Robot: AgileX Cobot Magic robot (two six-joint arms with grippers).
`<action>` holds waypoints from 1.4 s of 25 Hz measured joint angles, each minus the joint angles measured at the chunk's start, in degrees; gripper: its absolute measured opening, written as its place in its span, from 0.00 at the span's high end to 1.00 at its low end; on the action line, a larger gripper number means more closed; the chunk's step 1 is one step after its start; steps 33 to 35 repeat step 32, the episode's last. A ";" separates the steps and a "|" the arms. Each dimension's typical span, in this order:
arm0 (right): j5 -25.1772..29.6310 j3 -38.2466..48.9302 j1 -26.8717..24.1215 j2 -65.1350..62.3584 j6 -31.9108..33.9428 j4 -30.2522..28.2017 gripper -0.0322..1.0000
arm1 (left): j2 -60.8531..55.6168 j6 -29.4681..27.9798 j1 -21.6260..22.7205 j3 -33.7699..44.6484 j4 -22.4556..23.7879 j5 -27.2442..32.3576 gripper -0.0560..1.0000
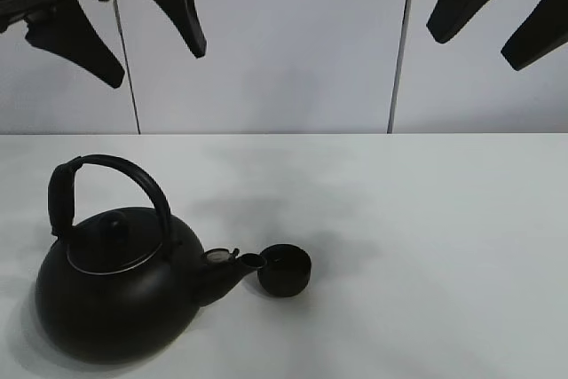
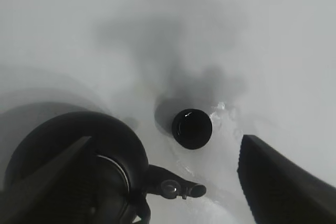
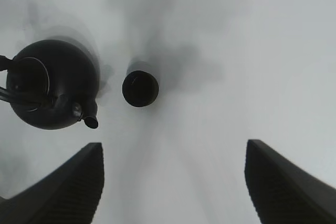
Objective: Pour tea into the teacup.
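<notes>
Kettle [image 1: 111,295] sits nearest on the tabletop [image 1: 426,246], at about 7 o'clock in the high view, spout running toward 3 o'clock. Teacup [image 1: 284,270] stands upright just off the spout tip, about a cup's width apart, not touching. Farther up, my left claw [image 1: 115,28] hangs wide open and empty, almost over the arched handle [image 1: 115,175]. My right claw [image 1: 497,6], also parted and empty, hangs well off at 2 o'clock. Left looks nearer for the lift.

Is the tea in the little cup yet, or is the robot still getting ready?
Still getting ready. The kettle stands upright on the table, its spout beside the teacup, and no pouring shows. Both the left gripper and right gripper hang open above, holding nothing. Grabbing the handle and pouring are left.
</notes>
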 joint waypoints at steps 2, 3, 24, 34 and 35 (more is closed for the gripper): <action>0.00 0.00 0.00 0.00 0.00 0.00 0.47 | 0.00 0.95 0.00 -2.45 -0.50 2.19 0.44; 0.00 0.00 0.00 0.00 0.00 0.00 0.47 | 0.00 1.36 0.00 -3.83 -0.80 3.25 0.44; 0.00 0.00 0.00 0.00 0.00 -0.05 0.47 | 0.00 2.51 0.00 -8.10 -1.43 5.86 0.44; 0.00 0.00 0.00 0.00 0.00 -0.05 0.47 | 0.00 2.51 0.00 -8.10 -1.43 5.86 0.44; 0.00 0.00 0.00 0.00 0.00 -0.05 0.47 | 0.00 2.51 0.00 -8.10 -1.43 5.86 0.44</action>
